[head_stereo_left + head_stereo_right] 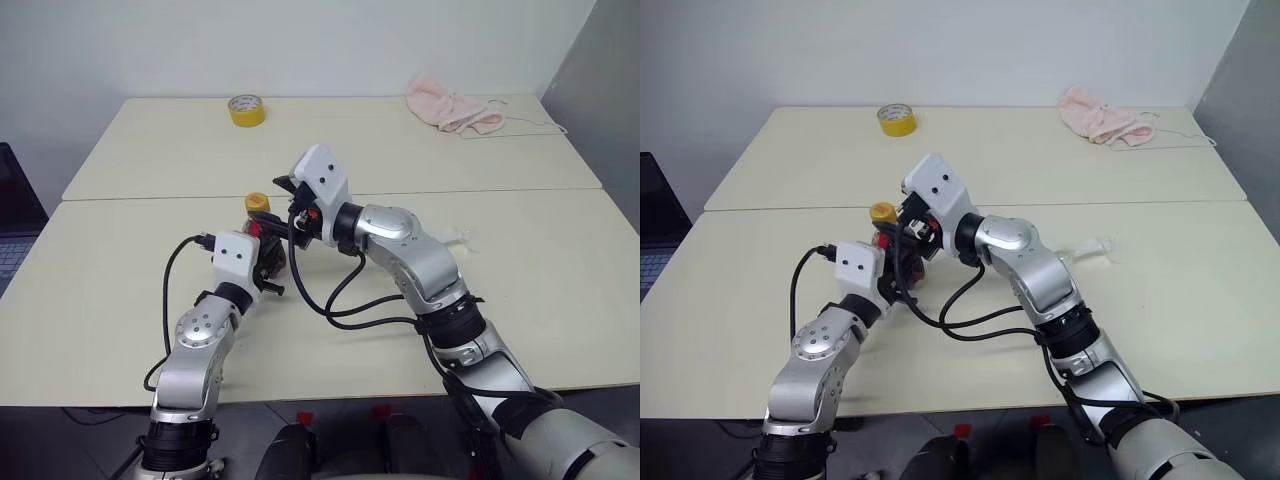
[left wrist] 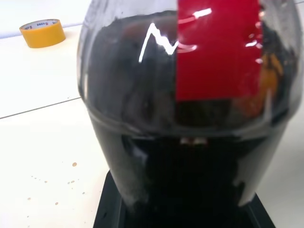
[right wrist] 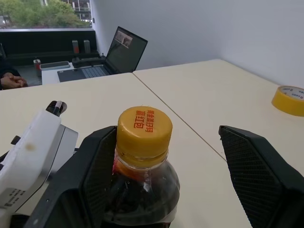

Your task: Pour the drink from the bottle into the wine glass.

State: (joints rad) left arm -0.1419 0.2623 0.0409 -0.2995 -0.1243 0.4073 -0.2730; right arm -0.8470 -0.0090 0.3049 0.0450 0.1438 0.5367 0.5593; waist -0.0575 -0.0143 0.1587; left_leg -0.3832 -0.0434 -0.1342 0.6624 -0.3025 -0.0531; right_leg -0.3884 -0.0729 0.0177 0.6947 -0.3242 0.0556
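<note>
Head views first: we found the left gripper clamped on the bottle, which stood upright on the table; the right gripper hung just above and beside its yellow cap. Beyond both lay a yellow tape roll and a pink cloth. Left wrist view: we noted the drink filling the bottle between the fingers. Right wrist view: we recorded the fingers spread wide, the cap between them, untouched.
</note>
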